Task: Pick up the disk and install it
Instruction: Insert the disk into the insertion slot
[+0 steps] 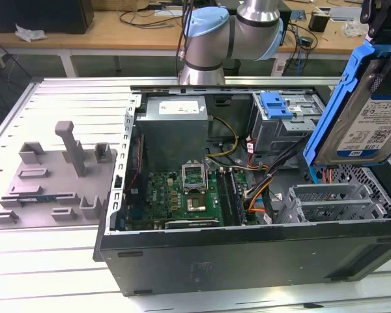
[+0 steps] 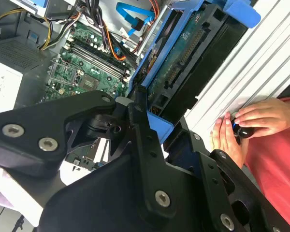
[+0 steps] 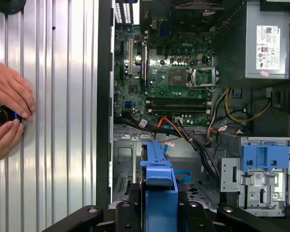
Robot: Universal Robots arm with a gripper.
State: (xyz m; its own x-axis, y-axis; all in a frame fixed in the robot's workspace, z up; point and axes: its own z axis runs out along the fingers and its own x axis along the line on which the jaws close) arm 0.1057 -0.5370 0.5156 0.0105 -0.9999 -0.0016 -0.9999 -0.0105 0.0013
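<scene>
Ribbed aluminium slats form the table (image 1: 45,261) on which an open tower computer case (image 1: 247,261) lies on its side, one dark wall nearest the exterior camera. Just beside the case, toward the exterior view's left, a grey plastic fixture (image 1: 58,176) with posts and slots lies on the slats. Inside the case the green motherboard (image 1: 182,195) lies flat, with orange and black cables (image 1: 260,189) running toward the exterior view's right. Above that end of the case the robot's hand (image 1: 388,49) is clenched on the disk (image 1: 371,124), gripping its blue carrier frame at the upper end. The disk hangs tilted near upright, its white-and-blue label facing the exterior camera and its lower end just over the perforated metal bay (image 1: 352,195), not seated in any slot. Beyond stand the metal drive cage (image 1: 274,134), a blue latch piece (image 1: 277,104) on top, and the grey power supply (image 1: 176,124). In the first wrist view a person's fingers (image 3: 12,92) rest on the table beside the case, around a small black knob (image 3: 0,118). Farther back the robot arm (image 1: 228,32) rises behind the case, before a wooden table (image 1: 104,36) strewn with cables.
</scene>
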